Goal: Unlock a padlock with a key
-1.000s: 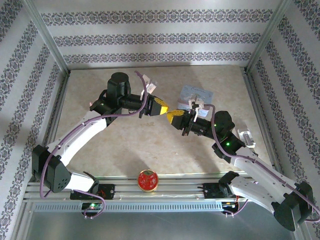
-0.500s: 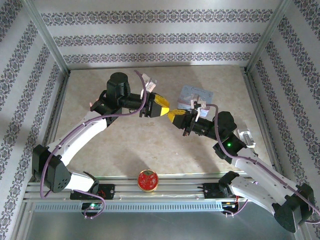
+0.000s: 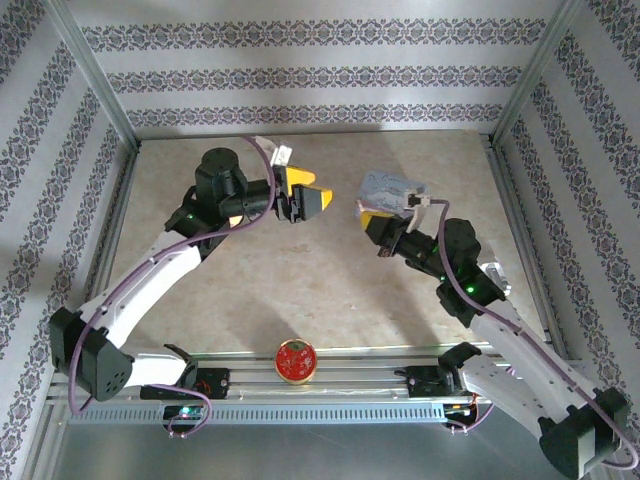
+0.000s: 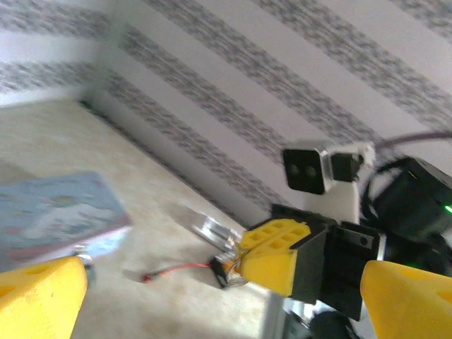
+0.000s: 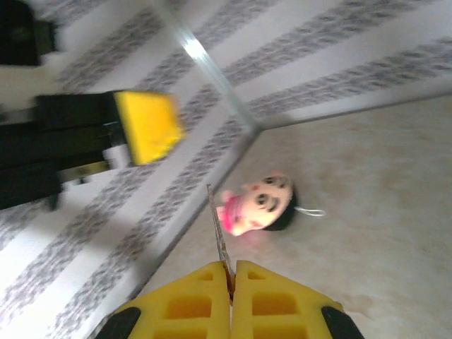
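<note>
Top external shows the left gripper point(image 3: 318, 197) spread wide, holding nothing, above the far middle of the bench point(image 3: 300, 290) and facing the right gripper point(image 3: 368, 218). Right wrist shows that gripper's fingers point(image 5: 191, 307) clenched on the key point(image 5: 220, 236), its thin blade sticking out past the tips, a doll-face charm point(image 5: 256, 203) just beyond. A blue box point(image 3: 392, 184) lies toward the bench's far right corner; its cartoon print is too blurred to read. A round red object point(image 3: 297, 361) sits at the near edge.

A lab robot booth. Aluminium posts point(image 3: 97, 82) frame wallpapered panels point(image 3: 310, 75) around a beige table point(image 3: 300, 290); a slotted rail point(image 3: 360, 366) lines its near edge.
</note>
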### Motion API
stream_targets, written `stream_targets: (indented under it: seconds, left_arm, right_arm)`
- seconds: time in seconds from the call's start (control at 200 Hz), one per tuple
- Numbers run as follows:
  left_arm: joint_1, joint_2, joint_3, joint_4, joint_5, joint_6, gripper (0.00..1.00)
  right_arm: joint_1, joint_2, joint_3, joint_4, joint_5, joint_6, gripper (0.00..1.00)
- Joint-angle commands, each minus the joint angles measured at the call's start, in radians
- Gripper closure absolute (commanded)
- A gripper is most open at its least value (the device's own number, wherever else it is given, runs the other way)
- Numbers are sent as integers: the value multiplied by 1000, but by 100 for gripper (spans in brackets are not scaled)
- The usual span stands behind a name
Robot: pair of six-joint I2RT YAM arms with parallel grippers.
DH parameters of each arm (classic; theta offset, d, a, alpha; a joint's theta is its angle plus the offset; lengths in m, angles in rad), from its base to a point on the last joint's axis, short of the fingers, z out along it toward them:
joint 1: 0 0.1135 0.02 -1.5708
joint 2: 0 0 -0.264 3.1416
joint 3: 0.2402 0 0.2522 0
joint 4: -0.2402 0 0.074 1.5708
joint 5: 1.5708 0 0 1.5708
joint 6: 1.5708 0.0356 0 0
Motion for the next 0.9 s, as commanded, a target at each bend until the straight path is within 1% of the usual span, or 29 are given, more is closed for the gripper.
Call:
stream_targets:
  seconds: [0.0,0.085,0.15,0.215,0.37,0.51,0.59,0.685,0.895]
  left_arm:
    - [8,-2,16,-115,-328,30,1]
    - [8,50,25,-135,-394,5,1]
    - [6,102,30,-124,-415,-26,1]
    - [0,157,31,-80,-418,-57,1]
    - [-22,329,89,12,-397,-96,1]
    - [-41,481,182,30,-344,-124,1]
    - [-49,549,209,72,-344,-152,1]
    - [-53,643,260,93,-331,-187,1]
    - [-63,845,421,101,-234,-240,1]
  right_arm:
    - [-88,-25,11,-222,119,35,100]
    - [-150,-30,11,-325,213,29,100]
    - [-195,-23,13,-389,285,18,100]
    - [-249,-8,6,-406,326,6,100]
    - [-384,74,-13,-362,380,-6,100]
    - [-427,181,-7,-312,506,-65,100]
    - [-438,245,-7,-282,567,-84,100]
    - [-468,315,-15,-234,585,-85,100]
    - [-516,468,30,-200,534,-102,100]
